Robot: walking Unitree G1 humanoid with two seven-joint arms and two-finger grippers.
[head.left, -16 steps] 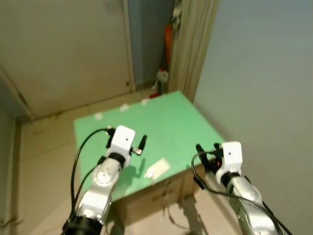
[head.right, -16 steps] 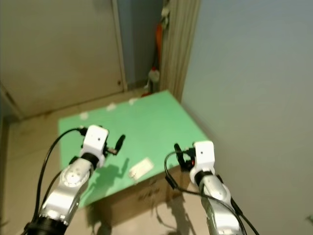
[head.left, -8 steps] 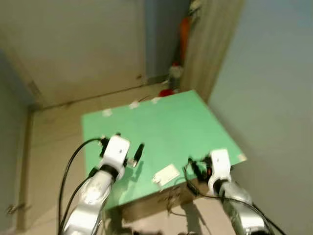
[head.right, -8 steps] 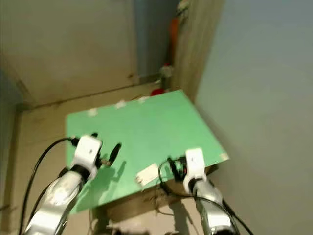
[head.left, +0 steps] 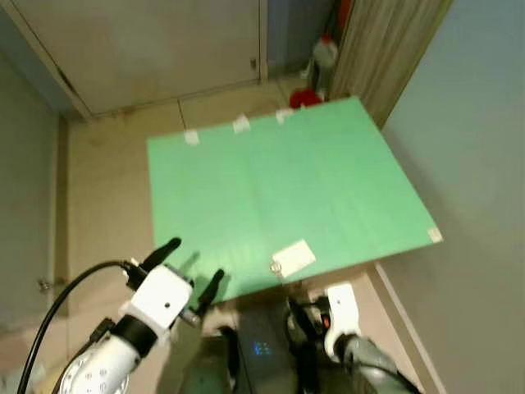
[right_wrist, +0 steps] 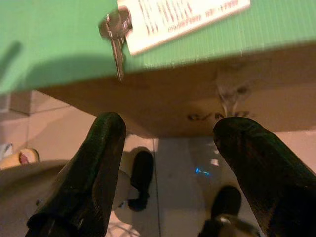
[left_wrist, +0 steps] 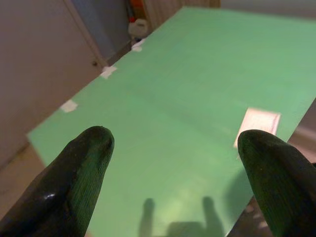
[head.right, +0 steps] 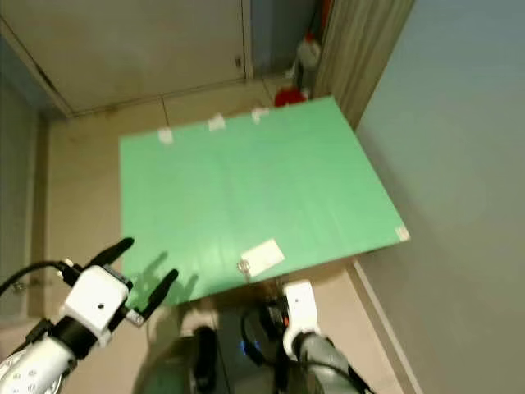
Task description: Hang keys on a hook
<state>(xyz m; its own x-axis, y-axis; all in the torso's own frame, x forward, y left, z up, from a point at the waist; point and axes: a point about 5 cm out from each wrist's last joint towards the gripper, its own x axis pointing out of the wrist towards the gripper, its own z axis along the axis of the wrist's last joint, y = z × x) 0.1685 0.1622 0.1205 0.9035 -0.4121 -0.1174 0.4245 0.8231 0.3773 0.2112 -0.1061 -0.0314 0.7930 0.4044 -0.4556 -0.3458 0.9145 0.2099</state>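
We see the small silver metal key (right_wrist: 114, 42) with its white rectangular paper tag (head.left: 294, 257) lying flat on the green corrugated plastic sheet (head.left: 279, 189), close to the sheet's near edge and a little right of its middle. The key sits at the tag's left end, touching it, with its blade pointing toward the edge. The sheet covers the top of a brown cardboard box (right_wrist: 207, 103) that stands on a beige tiled floor (head.left: 107, 189). Small pieces of white tape (head.left: 240, 125) hold the sheet's far edge.

Our right gripper (right_wrist: 170, 168) hangs below and in front of the box edge, near the key but not touching it; its two black fingers (right_wrist: 94, 168) are spread wide with nothing between them. Our left gripper (head.left: 189, 271) hovers over the near left corner of the sheet, well apart from the key, its fingers (left_wrist: 79, 168) also spread wide and empty.

Beyond the box we see a pale cupboard door (head.left: 156, 41), a beige curtain (head.left: 385, 49), a white bottle (head.left: 324, 53) and a red object (head.left: 305, 97) on the floor. A grey-blue wall (head.left: 484, 123) rises on the right.
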